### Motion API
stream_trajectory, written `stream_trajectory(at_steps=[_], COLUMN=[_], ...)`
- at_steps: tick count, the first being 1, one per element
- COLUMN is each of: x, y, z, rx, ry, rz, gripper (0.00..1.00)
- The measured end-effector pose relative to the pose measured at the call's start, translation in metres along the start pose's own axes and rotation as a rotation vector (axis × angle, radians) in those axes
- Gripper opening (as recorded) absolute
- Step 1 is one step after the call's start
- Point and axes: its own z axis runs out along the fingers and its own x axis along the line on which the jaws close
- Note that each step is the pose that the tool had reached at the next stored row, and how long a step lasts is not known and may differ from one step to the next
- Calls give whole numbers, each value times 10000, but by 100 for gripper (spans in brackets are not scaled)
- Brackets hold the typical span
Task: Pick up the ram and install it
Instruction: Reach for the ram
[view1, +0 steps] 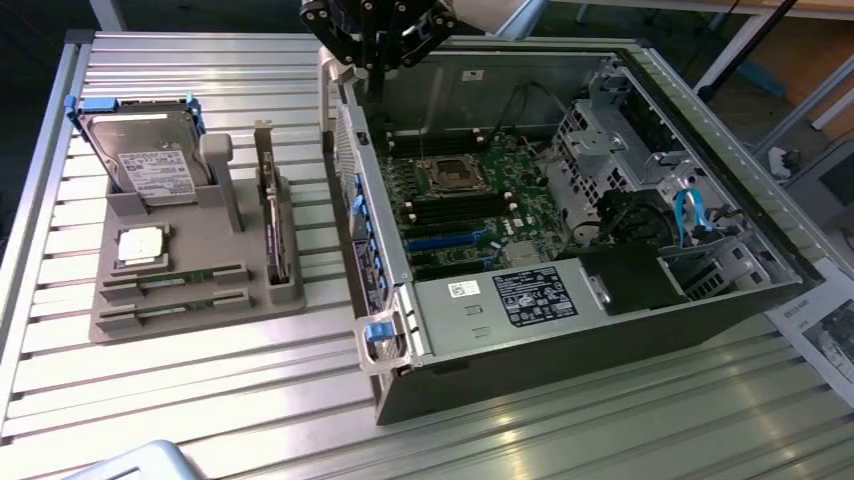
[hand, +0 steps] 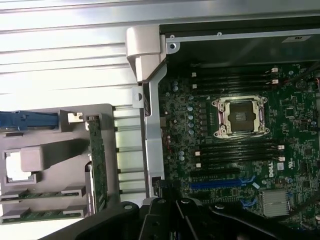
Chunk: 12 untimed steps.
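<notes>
Case wall (view1: 350, 140) — between ram (view1: 180, 276) and motherboard (view1: 481, 200)

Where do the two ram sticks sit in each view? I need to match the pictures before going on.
Exterior view: the ram sticks lie flat in the gray holder at the exterior view's left, outside the computer case.
Wrist view: the ram sticks lie in the same holder, just below the silver processor chip.
Shared landmark: the empty processor socket on the motherboard.
</notes>
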Motion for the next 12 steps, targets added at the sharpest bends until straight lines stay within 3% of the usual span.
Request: stream_trajectory(at_steps=[12], x=[294], y=[-22], z=[-8], rx=[0], ry=[0], rz=[1], gripper=[10])
